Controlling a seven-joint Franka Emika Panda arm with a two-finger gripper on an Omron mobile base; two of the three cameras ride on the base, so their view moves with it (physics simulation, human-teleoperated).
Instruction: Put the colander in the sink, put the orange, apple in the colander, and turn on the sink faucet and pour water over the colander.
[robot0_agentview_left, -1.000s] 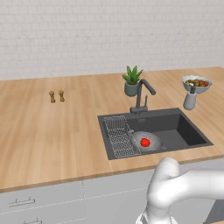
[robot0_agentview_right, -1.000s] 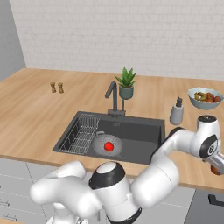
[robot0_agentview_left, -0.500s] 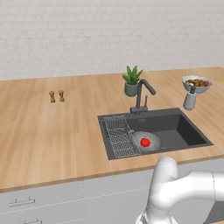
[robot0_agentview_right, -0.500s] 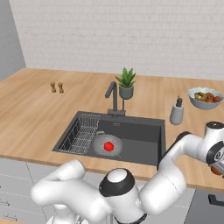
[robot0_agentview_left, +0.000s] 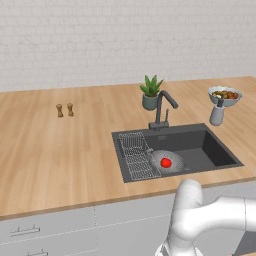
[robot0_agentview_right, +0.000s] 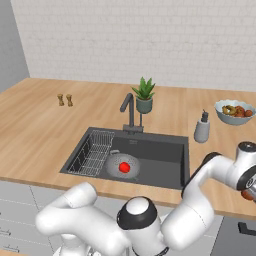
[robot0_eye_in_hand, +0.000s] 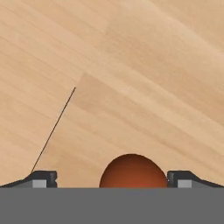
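Note:
The silvery colander (robot0_agentview_left: 176, 158) (robot0_agentview_right: 113, 164) rests in the dark sink (robot0_agentview_left: 212, 150) (robot0_agentview_right: 160, 157), just right of the wire rack. The red apple (robot0_agentview_left: 166, 162) (robot0_agentview_right: 124, 167) lies inside it. The gooseneck faucet (robot0_agentview_left: 162, 107) (robot0_agentview_right: 129, 107) stands behind the basin; no water shows. My arm reaches far right over the wooden counter. In the hand view my gripper (robot0_eye_in_hand: 112, 179) is open, its fingertips (robot0_eye_in_hand: 43, 178) on either side of the orange (robot0_eye_in_hand: 133, 171), which lies on the wood; the right fingertip is close to the fruit. The orange (robot0_agentview_right: 247, 195) peeks out under the hand.
A wire rack (robot0_agentview_left: 136, 155) (robot0_agentview_right: 92, 152) fills the sink's left part. A potted plant (robot0_agentview_left: 151, 92) stands behind the faucet. A soap dispenser (robot0_agentview_left: 217, 114) (robot0_agentview_right: 202, 130) and a fruit bowl (robot0_agentview_left: 225, 95) (robot0_agentview_right: 235, 112) sit right of the sink. Two small shakers (robot0_agentview_left: 65, 110) stand far left.
My arm has swung a little further right and lower over the counter. The colander and apple have stayed put.

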